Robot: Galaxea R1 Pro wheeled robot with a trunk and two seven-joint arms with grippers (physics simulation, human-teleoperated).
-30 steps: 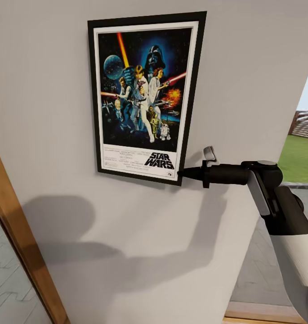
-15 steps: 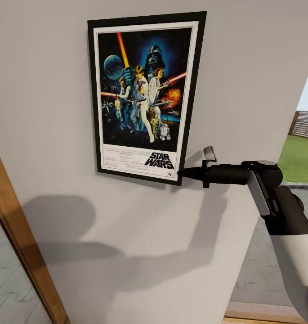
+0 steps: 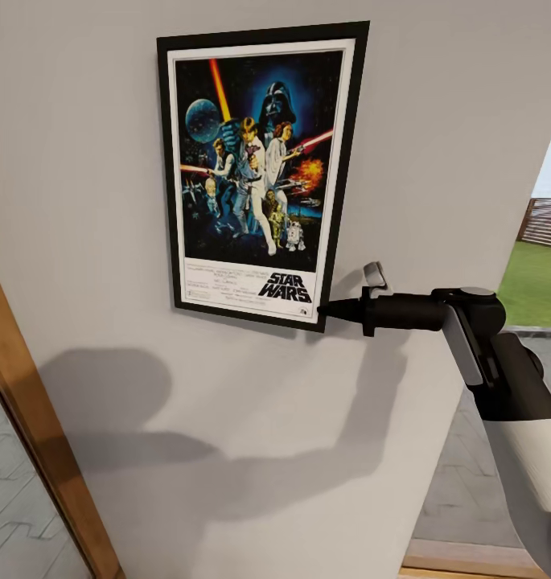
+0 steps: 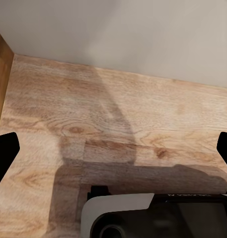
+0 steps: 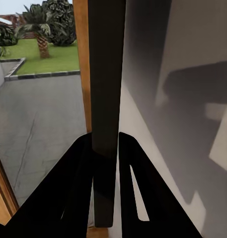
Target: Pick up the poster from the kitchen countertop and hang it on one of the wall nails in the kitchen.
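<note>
1. Hanging flat against the pale grey wall (image 3: 436, 129), upright in portrait, slightly skewed in the head view: the poster (image 3: 259, 173), black frame, white border, dark blue artwork.
2. Clamped on the poster's lower right corner: the right end effector (image 3: 327, 309), reaching in sideways from the right arm (image 3: 500, 378).
3. Seen edge-on in the right wrist view: the poster frame (image 5: 106, 74), pinched between the two black fingers (image 5: 76, 173), wall just beside it.
4. Spread wide apart over the wooden floor (image 4: 118, 129): the left end effector's fingertips (image 4: 4, 153), holding nothing.
5. Running along the wall's left side: a wooden door frame (image 3: 34, 426).
6. Lying beyond the opening at right: green lawn (image 3: 536, 277).
</note>
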